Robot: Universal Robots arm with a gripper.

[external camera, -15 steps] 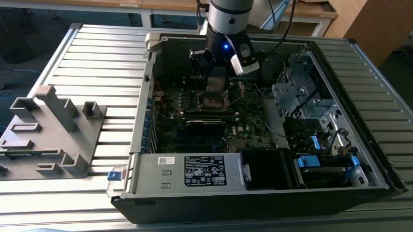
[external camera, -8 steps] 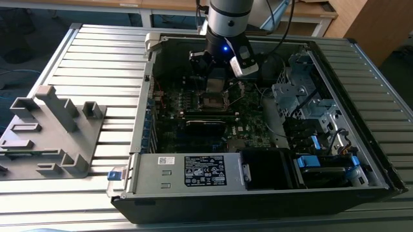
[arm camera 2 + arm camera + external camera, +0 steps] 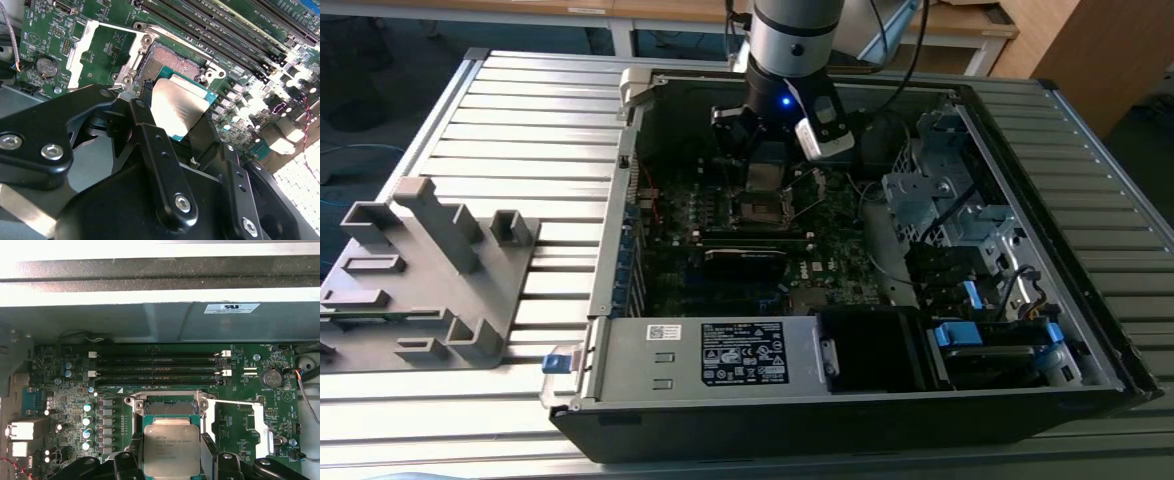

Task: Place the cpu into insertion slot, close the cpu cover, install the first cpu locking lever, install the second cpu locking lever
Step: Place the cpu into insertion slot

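My gripper is shut on the cpu, a flat square chip with a silvery top, pinched on two opposite edges by black fingers. In both wrist views the cpu hangs just above the motherboard and overlaps one edge of the insertion slot, whose dark centre lies bare. The cpu cover is swung open and lies flat beside the slot, a thin metal frame. I cannot tell the locking levers apart from that frame. In the exterior view the gripper stands over the slot inside the open case.
Long black memory slots run beside the socket, with a row of capacitors on another side. The case walls, a drive cage and the power supply ring the board. A grey fixture stands on the ribbed table.
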